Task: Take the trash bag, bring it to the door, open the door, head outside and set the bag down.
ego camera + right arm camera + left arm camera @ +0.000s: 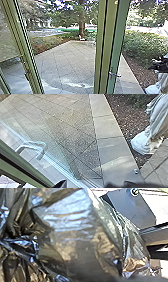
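High head view, nearer right wrist view, both facing paving (72, 60), left close on bag (70, 223)

Bright daylight outside casts pale glare across the shaded paving (64, 65).

Crumpled, shiny dark trash bag (67, 225)

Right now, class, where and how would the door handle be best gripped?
Probably on the bar of the handle, approached from the robot's side and clasped above and below: it juts sideways from the green frame, lying nearly level.
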